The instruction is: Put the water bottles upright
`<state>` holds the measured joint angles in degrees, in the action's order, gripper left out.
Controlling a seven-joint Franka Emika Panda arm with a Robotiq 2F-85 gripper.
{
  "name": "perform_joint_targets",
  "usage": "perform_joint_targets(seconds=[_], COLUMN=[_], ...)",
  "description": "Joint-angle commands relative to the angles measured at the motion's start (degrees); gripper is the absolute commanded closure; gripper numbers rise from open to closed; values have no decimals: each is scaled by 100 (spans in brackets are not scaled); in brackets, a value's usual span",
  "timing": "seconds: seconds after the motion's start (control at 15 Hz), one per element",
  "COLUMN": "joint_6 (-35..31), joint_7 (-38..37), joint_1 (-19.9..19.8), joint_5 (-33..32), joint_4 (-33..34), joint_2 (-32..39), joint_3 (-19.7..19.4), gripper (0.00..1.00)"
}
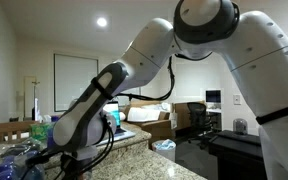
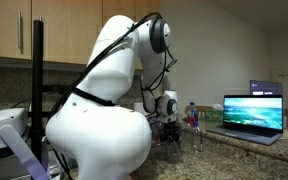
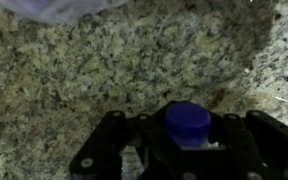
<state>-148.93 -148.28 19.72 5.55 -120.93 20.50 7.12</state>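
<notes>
On the speckled granite counter (image 3: pixel 104 70), the gripper (image 3: pixel 189 150) is seen from above in the wrist view, its jaws closed on a blue-capped water bottle (image 3: pixel 188 120); in an exterior view two water bottles are seen standing between the gripper and an open laptop (image 2: pixel 252 112)

Kitchen counter (image 2: pixel 229 150): a laptop (image 2: pixel 254 112) sits at the right end, with two water bottles (image 2: pixel 192 114) just to its left, between it and the gripper (image 2: pixel 167 128). In the wrist view, a third bottle (image 3: pixel 188 120) sits gripped between the gripper's fingers (counter beneath).
</notes>
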Motion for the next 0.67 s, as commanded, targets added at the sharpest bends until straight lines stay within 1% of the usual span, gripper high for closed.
perform_joint_targets(seconds=[0.0,0.13,0.27,0.4,0.53,0.6], joint_6=[-836,-1356,-1969,-2629,-3021,-3116], joint_7=[564,1073,1898,2757,3607,4038], joint_1=[-196,-345,-597,-1352,-1895,-2233], joint_5=[229,487,1063,1665,2446,2851], joint_4=[-794,-1158,-1565,-1901,-1840,-1733], joint_2=[-599,-799,-978,-1080,-954,-859], joint_3=[204,399,754,1737,2603,3063], gripper=[94,94,94,94,94,94])
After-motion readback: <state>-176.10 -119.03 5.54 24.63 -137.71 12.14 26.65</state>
